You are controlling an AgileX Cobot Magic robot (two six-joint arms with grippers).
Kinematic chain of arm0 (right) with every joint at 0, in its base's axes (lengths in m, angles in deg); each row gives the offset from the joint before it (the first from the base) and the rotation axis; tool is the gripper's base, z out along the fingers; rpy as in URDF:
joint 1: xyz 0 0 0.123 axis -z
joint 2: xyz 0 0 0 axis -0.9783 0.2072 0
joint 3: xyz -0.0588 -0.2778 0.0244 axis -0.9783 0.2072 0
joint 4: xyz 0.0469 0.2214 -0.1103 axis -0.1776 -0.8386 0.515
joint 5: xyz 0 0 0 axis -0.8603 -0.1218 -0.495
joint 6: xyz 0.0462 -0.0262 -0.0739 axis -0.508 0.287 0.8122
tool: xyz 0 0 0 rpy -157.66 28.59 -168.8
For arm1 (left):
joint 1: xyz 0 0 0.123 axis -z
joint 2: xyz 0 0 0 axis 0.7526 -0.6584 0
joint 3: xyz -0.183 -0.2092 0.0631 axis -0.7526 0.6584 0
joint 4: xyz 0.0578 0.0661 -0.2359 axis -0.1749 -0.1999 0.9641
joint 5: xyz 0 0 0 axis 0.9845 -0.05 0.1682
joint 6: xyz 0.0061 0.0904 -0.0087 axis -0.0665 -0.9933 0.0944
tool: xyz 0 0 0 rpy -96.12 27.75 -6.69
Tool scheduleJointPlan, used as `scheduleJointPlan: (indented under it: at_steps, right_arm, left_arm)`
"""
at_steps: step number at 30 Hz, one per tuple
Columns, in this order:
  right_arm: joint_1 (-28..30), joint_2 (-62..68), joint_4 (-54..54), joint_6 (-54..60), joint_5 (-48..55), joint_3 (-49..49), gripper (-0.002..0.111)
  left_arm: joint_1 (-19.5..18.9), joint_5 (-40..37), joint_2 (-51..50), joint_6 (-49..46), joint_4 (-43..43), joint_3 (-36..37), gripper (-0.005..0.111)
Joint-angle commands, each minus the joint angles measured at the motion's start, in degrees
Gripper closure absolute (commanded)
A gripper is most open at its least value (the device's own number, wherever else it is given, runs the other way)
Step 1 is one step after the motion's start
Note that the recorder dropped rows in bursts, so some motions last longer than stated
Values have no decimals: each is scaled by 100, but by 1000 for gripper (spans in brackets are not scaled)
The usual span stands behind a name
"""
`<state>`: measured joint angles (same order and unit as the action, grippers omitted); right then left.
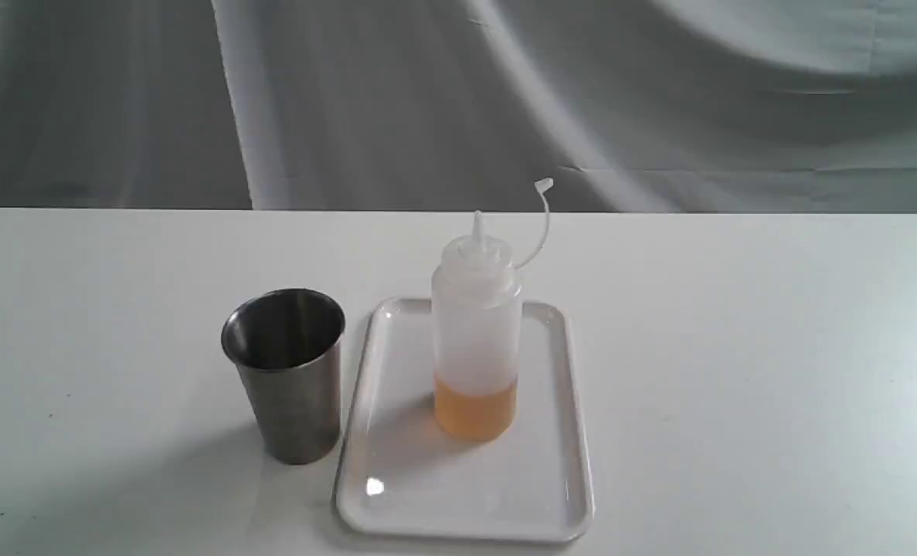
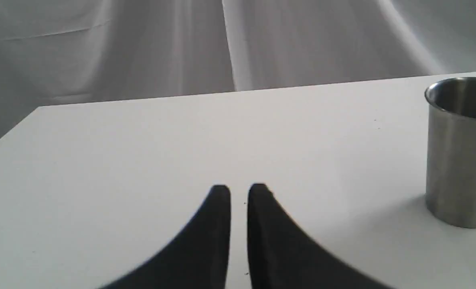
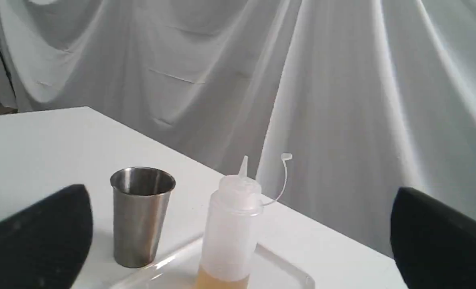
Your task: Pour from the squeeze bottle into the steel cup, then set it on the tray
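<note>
One squeeze bottle [image 1: 476, 332], one steel cup [image 1: 292, 386], one tray [image 1: 443, 494]

A translucent whitish plastic squeeze bottle [image 1: 476, 324], its bottom band tinted by amber liquid, stands out against a glossy white rectangular plastic tray [image 1: 396, 471] marked by one bright glint. To the left, a brushed grey steel cup [image 1: 292, 394] shows a dark interior and a pale vertical sheen. The plain white table [image 1: 736, 347] carries soft grey shadows, and the far backdrop cloth [image 1: 350, 100] runs in grey and off-white folds. The left gripper [image 2: 240, 188] and right gripper [image 3: 242, 192] are matte black.
</note>
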<state>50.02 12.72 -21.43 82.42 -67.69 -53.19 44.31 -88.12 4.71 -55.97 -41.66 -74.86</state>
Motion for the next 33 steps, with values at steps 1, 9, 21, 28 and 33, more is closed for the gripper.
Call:
scheduleJointPlan:
  at_steps: [1, 9, 21, 28, 33]
  right_arm:
    - [2, -348, -431, -37, 108, 24, 3]
    - [2, -814, -845, -37, 162, 346, 3]
    - [2, -873, -1088, 3, -250, 750, 6]
    - [2, -873, -1334, -39, -397, 1319, 6]
    - [2, -873, -1385, -39, -733, 1433, 6]
  left_arm:
    - [14, 42, 28, 10, -14, 25, 98]
    - [14, 42, 28, 10, -14, 25, 98]
    - [14, 42, 28, 10, -14, 25, 98]
    - [14, 42, 28, 10, -14, 25, 98]
    - [14, 42, 28, 10, -14, 25, 98]
